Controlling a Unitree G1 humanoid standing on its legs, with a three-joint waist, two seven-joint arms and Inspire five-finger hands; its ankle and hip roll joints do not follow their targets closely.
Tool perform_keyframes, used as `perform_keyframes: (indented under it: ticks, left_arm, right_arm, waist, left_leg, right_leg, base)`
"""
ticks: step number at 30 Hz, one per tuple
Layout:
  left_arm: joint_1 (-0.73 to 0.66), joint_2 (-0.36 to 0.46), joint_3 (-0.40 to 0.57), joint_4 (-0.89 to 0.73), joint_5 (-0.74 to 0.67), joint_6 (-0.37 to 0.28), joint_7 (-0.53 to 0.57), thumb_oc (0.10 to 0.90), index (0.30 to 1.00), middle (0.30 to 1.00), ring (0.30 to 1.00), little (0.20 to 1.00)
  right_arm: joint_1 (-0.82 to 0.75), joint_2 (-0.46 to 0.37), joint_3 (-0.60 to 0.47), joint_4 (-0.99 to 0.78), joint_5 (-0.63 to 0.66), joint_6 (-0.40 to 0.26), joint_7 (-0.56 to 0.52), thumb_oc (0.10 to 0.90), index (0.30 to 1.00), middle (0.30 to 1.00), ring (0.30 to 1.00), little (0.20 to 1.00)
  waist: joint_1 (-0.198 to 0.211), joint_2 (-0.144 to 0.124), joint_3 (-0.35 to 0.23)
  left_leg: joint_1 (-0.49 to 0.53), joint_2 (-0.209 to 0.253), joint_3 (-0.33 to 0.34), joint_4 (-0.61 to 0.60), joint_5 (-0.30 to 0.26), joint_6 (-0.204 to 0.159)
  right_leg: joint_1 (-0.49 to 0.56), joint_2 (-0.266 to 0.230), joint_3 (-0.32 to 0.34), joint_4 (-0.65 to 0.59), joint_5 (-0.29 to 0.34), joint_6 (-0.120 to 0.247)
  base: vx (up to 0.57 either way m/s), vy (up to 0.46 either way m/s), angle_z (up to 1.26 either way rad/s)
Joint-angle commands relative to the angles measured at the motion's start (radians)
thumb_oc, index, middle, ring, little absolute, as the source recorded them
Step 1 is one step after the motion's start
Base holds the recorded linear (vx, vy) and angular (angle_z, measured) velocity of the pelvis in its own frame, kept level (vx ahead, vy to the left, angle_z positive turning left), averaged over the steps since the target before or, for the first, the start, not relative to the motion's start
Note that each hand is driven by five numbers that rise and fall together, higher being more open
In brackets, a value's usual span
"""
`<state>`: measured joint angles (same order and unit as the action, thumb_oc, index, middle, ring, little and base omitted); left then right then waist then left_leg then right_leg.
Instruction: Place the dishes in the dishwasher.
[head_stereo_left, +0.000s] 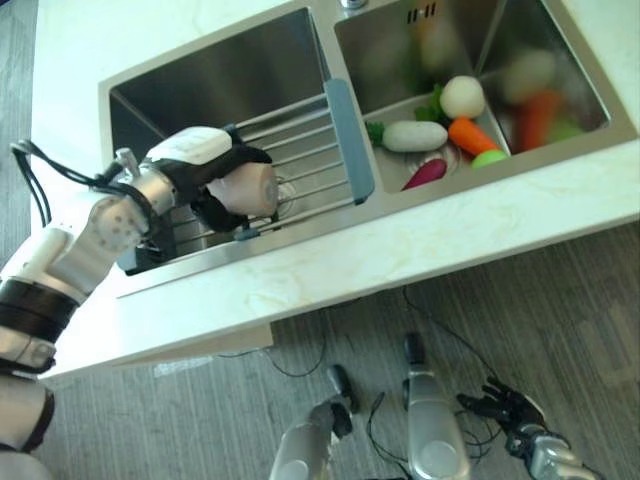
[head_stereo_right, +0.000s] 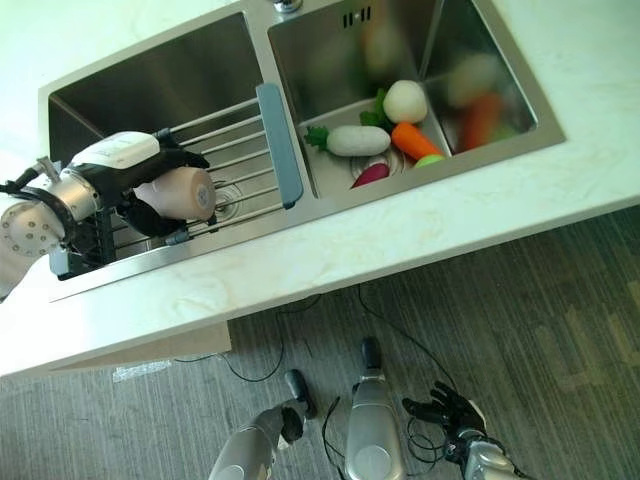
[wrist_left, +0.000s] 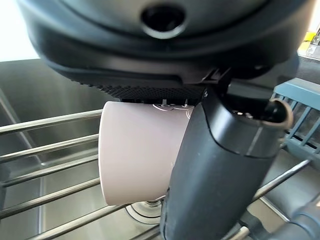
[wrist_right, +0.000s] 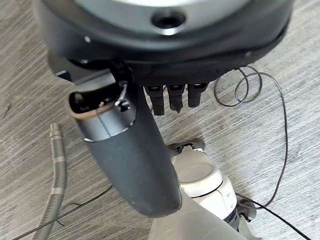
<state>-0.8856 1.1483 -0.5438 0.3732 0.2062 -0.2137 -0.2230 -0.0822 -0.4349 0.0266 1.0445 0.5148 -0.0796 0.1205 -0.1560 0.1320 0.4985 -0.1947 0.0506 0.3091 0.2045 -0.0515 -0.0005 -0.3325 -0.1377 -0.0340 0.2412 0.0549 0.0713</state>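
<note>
The left hand (head_stereo_left: 205, 165) is gripping a pale pink cup (head_stereo_left: 250, 187) over the wire rack (head_stereo_left: 300, 150) that spans the left basin of the sink (head_stereo_left: 215, 85). Its fingers (head_stereo_left: 245, 155) are curling over the cup's top and the thumb (wrist_left: 220, 165) is pressing its side. The cup is lying on its side, long axis running left to right, base pointing right. Toy vegetables (head_stereo_left: 440, 130) are sitting in the right basin. The right hand (head_stereo_left: 505, 408) is hanging low over the floor (head_stereo_left: 560, 320), in front of the counter (head_stereo_left: 400, 245), fingers loosely bent, holding nothing.
</note>
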Motion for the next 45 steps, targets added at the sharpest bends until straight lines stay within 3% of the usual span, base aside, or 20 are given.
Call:
perform_keyframes:
  ticks: [1,7,14,17,21,24,26,28,29,30,31,32,34,36,40,41,42,43,44,45]
  left_arm:
    - [-0.03,0.002,0.073,0.027,0.031,0.014,0.017,0.4,0.3,0.3,0.3,0.3]
    - [-0.029,-0.017,0.094,-0.004,-0.03,-0.043,0.051,0.4,0.3,0.3,0.3,0.3]
    - [0.013,0.038,0.148,-0.033,0.049,-0.007,0.165,0.4,0.3,0.3,0.3,0.3]
    - [0.07,0.094,0.224,-0.079,0.05,0.042,0.3,0.4,0.3,0.3,0.3,0.3]
    - [0.21,0.203,0.402,-0.136,0.047,0.085,0.46,0.4,0.3,0.3,0.3,0.3]
    - [0.463,0.281,0.663,-0.157,-0.004,0.119,0.573,0.4,0.3,0.3,0.3,0.3]
    - [0.66,0.275,0.838,-0.164,-0.034,0.122,0.618,0.4,0.3,0.3,0.3,0.3]
    - [0.785,0.244,0.944,-0.174,-0.051,0.112,0.639,0.4,0.3,0.3,0.3,0.3]
    - [0.857,0.214,1.004,-0.187,-0.058,0.098,0.642,0.4,0.3,0.3,0.3,0.3]
    - [0.887,0.185,1.023,-0.193,-0.07,0.078,0.65,0.4,0.3,0.3,0.3,0.3]
    - [0.911,0.088,1.011,-0.212,-0.101,0.027,0.685,0.4,0.3,0.3,0.3,0.3]
    - [0.921,0.01,0.987,-0.212,-0.118,0.031,0.703,0.4,0.3,0.3,0.3,0.3]
    - [0.969,-0.148,0.945,-0.195,-0.084,-0.011,0.713,0.4,0.3,0.3,0.3,0.3]
    - [0.94,-0.222,0.894,-0.199,-0.048,-0.028,0.666,0.4,0.3,0.3,0.3,0.3]
    - [0.895,-0.236,0.823,-0.28,0.048,0.0,0.596,0.4,0.3,0.3,0.3,0.3]
    - [0.872,-0.239,0.785,-0.31,0.082,-0.003,0.576,0.4,0.3,0.3,0.3,0.3]
    - [0.808,-0.219,0.727,-0.304,0.087,-0.035,0.54,0.4,0.3,0.3,0.3,0.3]
    - [0.747,-0.202,0.683,-0.291,0.085,-0.058,0.51,0.4,0.3,0.3,0.3,0.3]
    - [0.678,-0.178,0.638,-0.28,0.076,-0.076,0.474,0.4,0.3,0.3,0.3,0.3]
    - [0.653,-0.165,0.623,-0.278,0.074,-0.076,0.459,0.4,0.3,0.3,0.3,0.3]
  right_arm:
    - [0.051,-0.017,0.009,-0.026,0.04,-0.015,-0.01,0.8,0.9,0.9,0.9,0.9]
    - [0.052,-0.011,0.011,-0.031,0.045,-0.023,-0.014,0.8,0.9,0.9,0.9,0.9]
    - [0.079,0.0,-0.002,0.027,-0.026,-0.004,-0.013,0.8,0.9,0.9,0.9,0.9]
    - [0.087,-0.004,-0.015,0.071,-0.018,0.009,-0.009,0.8,0.9,0.9,0.9,0.9]
    - [0.098,-0.008,-0.008,0.086,-0.083,-0.007,0.004,0.8,0.9,0.9,0.9,0.9]
    - [0.083,-0.029,-0.001,0.096,-0.121,0.008,0.013,0.8,0.9,0.9,0.9,0.9]
    - [0.068,-0.041,0.006,0.098,-0.165,0.025,0.018,0.8,0.9,0.9,0.9,0.9]
    - [0.061,-0.042,0.012,0.094,-0.197,0.046,0.024,0.8,0.9,0.9,0.9,0.9]
    - [0.059,-0.039,0.019,0.095,-0.198,0.06,0.027,0.8,0.9,0.9,0.9,0.9]
    - [0.065,-0.032,0.01,0.093,-0.19,0.077,0.022,0.8,0.9,0.9,0.9,0.9]
    - [0.092,-0.001,-0.016,0.1,-0.124,0.104,-0.004,0.8,0.9,0.9,0.9,0.9]
    - [0.111,0.022,-0.024,0.104,-0.132,0.104,-0.029,0.8,0.9,0.9,0.9,0.9]
    - [0.124,0.055,-0.036,0.125,-0.128,0.067,-0.056,0.8,0.9,0.9,0.9,0.9]
    - [0.129,0.078,-0.064,0.146,-0.103,0.024,-0.078,0.8,0.9,0.9,0.9,0.9]
    - [0.131,0.108,-0.095,0.099,-0.081,0.035,-0.116,0.8,0.9,0.9,0.9,0.9]
    - [0.138,0.121,-0.105,0.071,-0.036,0.044,-0.124,0.8,0.9,0.9,0.9,0.9]
    - [0.149,0.135,-0.111,0.056,-0.004,0.041,-0.124,0.8,0.9,0.9,0.9,0.9]
    - [0.155,0.143,-0.108,0.052,-0.002,0.029,-0.127,0.8,0.9,0.9,0.9,0.9]
    - [0.159,0.144,-0.099,0.06,-0.021,0.012,-0.115,0.8,0.9,0.9,0.9,0.9]
    - [0.159,0.143,-0.094,0.063,-0.031,0.009,-0.103,0.8,0.9,0.9,0.9,0.9]
  waist:
    - [0.007,-0.015,-0.038]
    - [0.009,-0.018,-0.062]
    - [0.035,-0.028,-0.125]
    - [0.066,-0.021,-0.156]
    - [0.119,-0.013,-0.18]
    - [0.188,0.008,-0.198]
    - [0.213,0.029,-0.203]
    - [0.236,0.043,-0.205]
    - [0.233,0.045,-0.208]
    - [0.226,0.046,-0.206]
    - [0.19,0.037,-0.204]
    - [0.189,0.021,-0.209]
    - [0.224,-0.006,-0.231]
    - [0.222,-0.003,-0.258]
    - [0.26,-0.007,-0.265]
    - [0.249,0.002,-0.256]
    - [0.201,0.002,-0.242]
    - [0.164,-0.002,-0.235]
    - [0.132,-0.012,-0.232]
    - [0.126,-0.016,-0.232]
  left_leg:
    - [-0.054,-0.033,-0.098,0.096,-0.17,0.021]
    - [-0.025,-0.034,-0.083,0.096,-0.173,0.021]
    - [0.052,-0.044,-0.074,0.096,-0.18,0.027]
    - [0.078,-0.04,-0.094,0.096,-0.179,0.021]
    - [0.09,-0.034,-0.138,0.096,-0.164,0.005]
    - [0.076,-0.016,-0.18,0.096,-0.139,-0.019]
    - [0.053,0.004,-0.201,0.096,-0.124,-0.038]
    - [0.027,0.027,-0.2,0.096,-0.108,-0.058]
    - [0.023,0.047,-0.184,0.096,-0.116,-0.073]
    - [0.018,0.086,-0.121,0.096,-0.104,-0.084]
    - [0.048,0.179,0.069,0.096,-0.084,-0.093]
    - [0.081,0.181,0.1,0.096,-0.084,-0.08]
    - [0.116,0.128,0.052,0.096,-0.118,-0.042]
    - [0.129,0.143,0.098,0.096,-0.143,-0.039]
    - [0.139,0.061,0.038,0.096,-0.212,0.027]
    - [0.141,0.029,-0.016,0.096,-0.235,0.06]
    - [0.147,-0.012,-0.097,0.096,-0.255,0.089]
    - [0.149,-0.037,-0.15,0.096,-0.262,0.105]
    - [0.157,-0.062,-0.181,0.096,-0.269,0.115]
    - [0.162,-0.068,-0.184,0.096,-0.272,0.115]
  right_leg:
    - [0.039,-0.003,-0.062,0.059,-0.194,0.052]
    - [0.063,-0.009,-0.075,0.059,-0.203,0.049]
    - [0.135,-0.023,-0.115,0.059,-0.231,0.035]
    - [0.18,-0.02,-0.149,0.059,-0.258,0.02]
    - [0.22,-0.018,-0.192,0.059,-0.286,0.002]
    - [0.243,-0.011,-0.24,0.059,-0.312,-0.013]
    - [0.248,-0.002,-0.264,0.059,-0.325,-0.021]
    - [0.252,0.002,-0.292,0.059,-0.335,-0.027]
    - [0.266,-0.001,-0.312,0.059,-0.358,-0.024]
    - [0.277,-0.015,-0.356,0.059,-0.363,-0.025]
    - [0.298,-0.063,-0.472,0.059,-0.349,-0.027]
    - [0.305,-0.087,-0.5,0.059,-0.335,-0.032]
    - [0.317,-0.12,-0.511,0.059,-0.324,-0.035]
    - [0.335,-0.148,-0.563,0.059,-0.303,-0.008]
    - [0.379,-0.199,-0.587,0.059,-0.232,0.021]
    - [0.389,-0.186,-0.525,0.084,-0.2,0.023]
    - [0.351,-0.143,-0.368,0.15,-0.219,0.029]
    - [0.334,-0.082,-0.276,0.163,-0.25,0.026]
    - [0.328,-0.013,-0.221,0.154,-0.279,0.024]
    - [0.329,0.009,-0.221,0.147,-0.286,0.022]
  base:
    - [0.0,0.0,0.0]
    - [0.0,0.0,0.0]
    - [0.03,-0.063,0.07]
    - [0.04,-0.155,0.29]
    - [0.01,-0.161,0.4]
    - [-0.02,-0.139,0.63]
    - [-0.07,-0.084,0.5]
    - [-0.11,-0.079,0.46]
    - [-0.15,-0.111,1.13]
    - [-0.36,-0.102,1.9]
    - [-0.48,0.065,3.52]
    - [-0.46,0.27,4.92]
    - [-0.24,0.546,3.48]
    - [-0.1,0.693,0.57]
    - [0.04,0.643,1.15]
    - [0.17,0.591,0.47]
    - [0.22,0.441,1.96]
    - [0.24,0.251,2.33]
    - [0.19,0.138,2.65]
    - [0.17,0.103,2.13]
